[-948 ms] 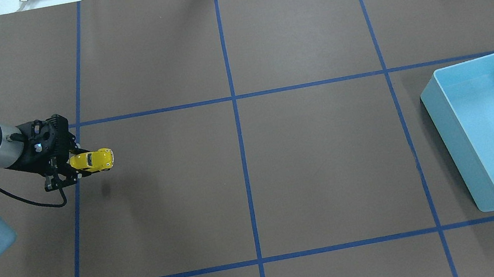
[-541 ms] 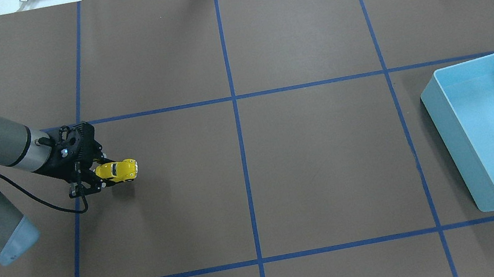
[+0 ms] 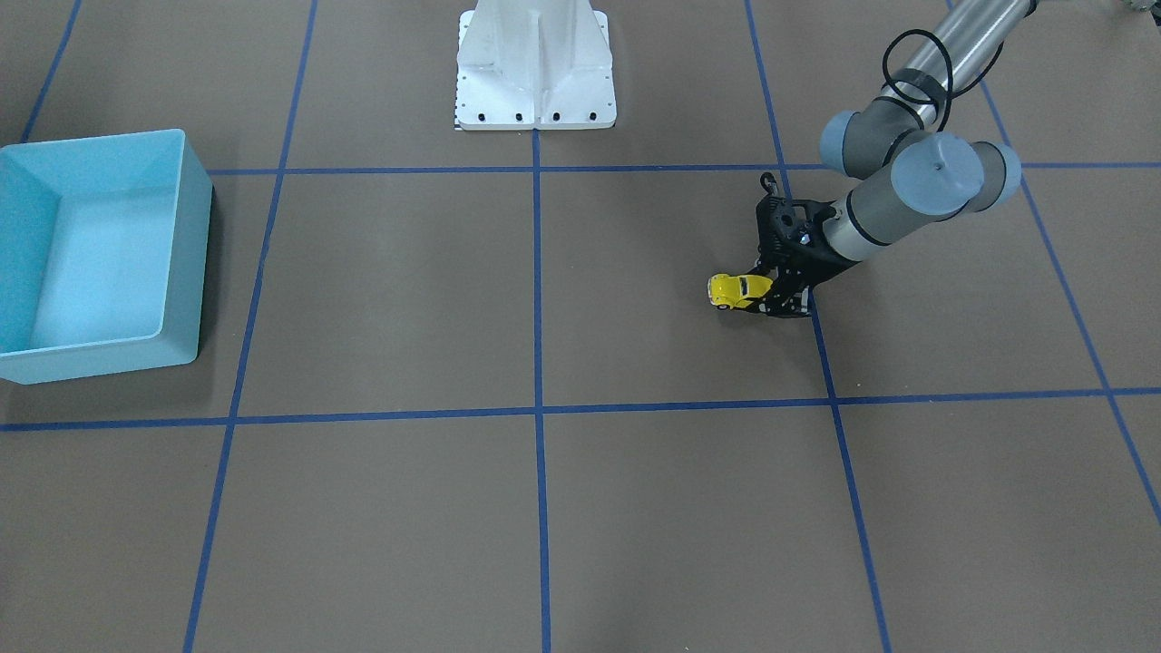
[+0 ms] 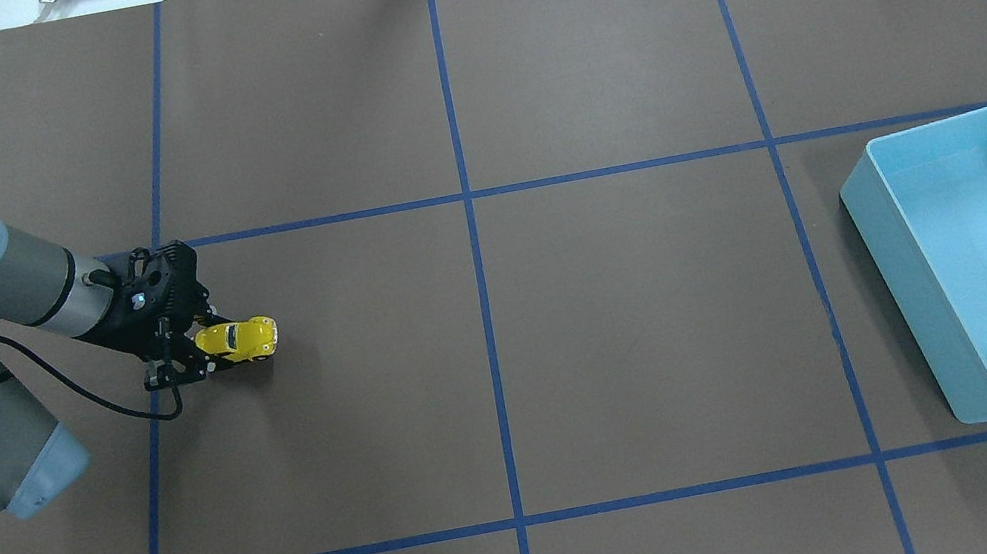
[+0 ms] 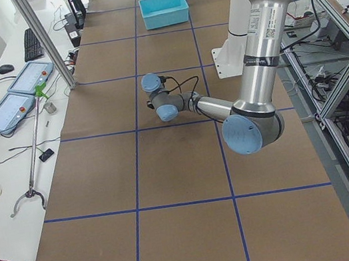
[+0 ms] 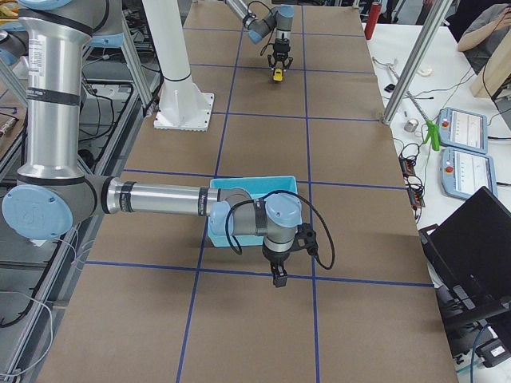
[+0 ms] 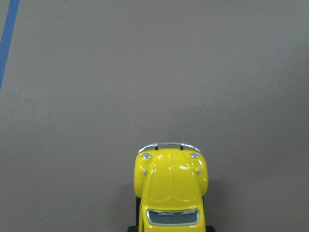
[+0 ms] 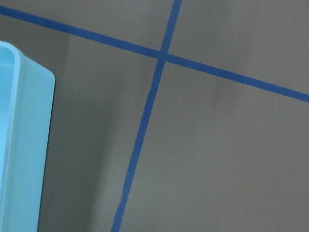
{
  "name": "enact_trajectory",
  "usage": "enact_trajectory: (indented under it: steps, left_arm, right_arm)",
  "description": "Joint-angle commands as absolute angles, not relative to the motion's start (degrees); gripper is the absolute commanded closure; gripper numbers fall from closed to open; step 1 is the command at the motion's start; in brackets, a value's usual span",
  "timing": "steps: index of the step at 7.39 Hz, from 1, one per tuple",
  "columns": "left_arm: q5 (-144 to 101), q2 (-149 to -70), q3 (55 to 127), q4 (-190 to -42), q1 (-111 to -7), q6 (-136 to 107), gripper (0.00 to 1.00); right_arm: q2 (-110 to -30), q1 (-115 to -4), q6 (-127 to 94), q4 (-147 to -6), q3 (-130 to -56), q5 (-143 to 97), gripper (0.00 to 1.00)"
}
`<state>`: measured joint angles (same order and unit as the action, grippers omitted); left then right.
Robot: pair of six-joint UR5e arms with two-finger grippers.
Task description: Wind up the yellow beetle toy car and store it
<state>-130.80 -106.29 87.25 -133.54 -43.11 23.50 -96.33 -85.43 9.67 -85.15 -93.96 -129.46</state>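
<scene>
The yellow beetle toy car (image 4: 241, 341) is small and bright yellow, with its nose toward the table's middle. My left gripper (image 4: 212, 348) is shut on its rear half and holds it low, at or just above the brown table surface. The car also shows in the front-facing view (image 3: 735, 290) and in the left wrist view (image 7: 171, 186), bonnet forward. The light blue bin (image 4: 896, 287) stands far off on the right side. My right gripper (image 6: 276, 279) shows only in the exterior right and left views, pointing down beside the bin (image 6: 255, 185). I cannot tell whether it is open or shut.
Blue tape lines divide the brown table into squares. The white robot base plate (image 3: 535, 68) stands at the robot's side, between the arms. The bin's corner (image 8: 24, 145) shows in the right wrist view.
My left arm has carried the car to the right and a little toward the robot, and has come lower. Over the last half second it has barely moved.
</scene>
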Motion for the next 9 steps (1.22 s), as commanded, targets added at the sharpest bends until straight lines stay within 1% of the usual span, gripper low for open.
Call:
enact_trajectory:
  steps: [1,9]
  left_arm:
    - [-130.5,-105.9,86.5,-134.1,-43.2,23.6,0.95]
    - [-130.4,-104.1,86.0,-136.1,-43.6,26.5,0.95]
  right_arm:
    - [-96.3,-85.4,9.7,-85.2,-94.0,-129.5,0.0]
    - [-96.3,-85.4,9.7,-85.2,-94.0,-129.5,0.0]
